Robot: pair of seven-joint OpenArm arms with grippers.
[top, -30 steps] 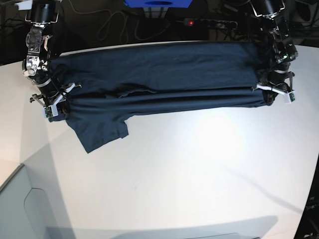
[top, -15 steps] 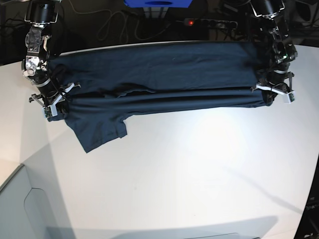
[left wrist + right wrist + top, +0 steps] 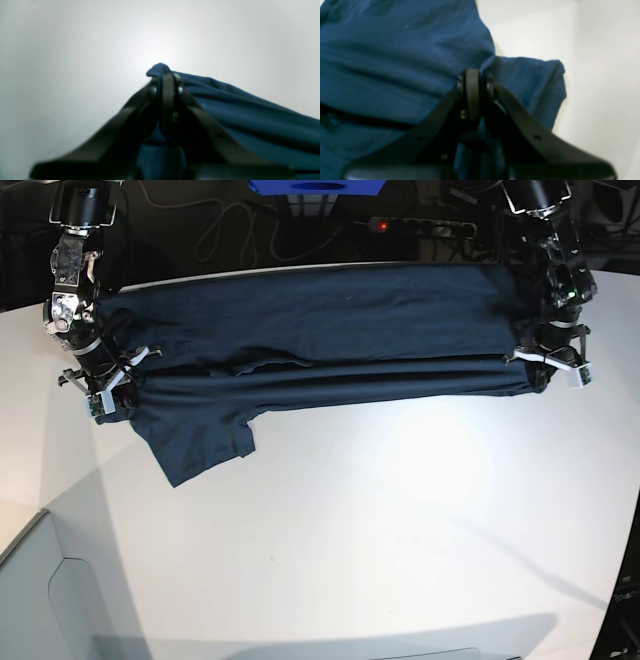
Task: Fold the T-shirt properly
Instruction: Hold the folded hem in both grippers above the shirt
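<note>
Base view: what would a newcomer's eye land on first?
The dark navy T-shirt, stretched across the upper part of the pale table, one flap hanging toward the lower left. Next, the two black grippers, left and right, each pinching cloth near an end.

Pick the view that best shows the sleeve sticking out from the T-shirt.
The base view: the whole sleeve shows, spread on the table. The right wrist view catches only part, cut off by the frame; the left doesn't show it.

The shirt (image 3: 330, 320) is soft, matt navy cloth, lightly creased. The worktop (image 3: 380, 520) looks smooth and pale with a faint sheen, and the arms (image 3: 85, 270) combine matt black parts with shiny metal-looking dots.
</note>
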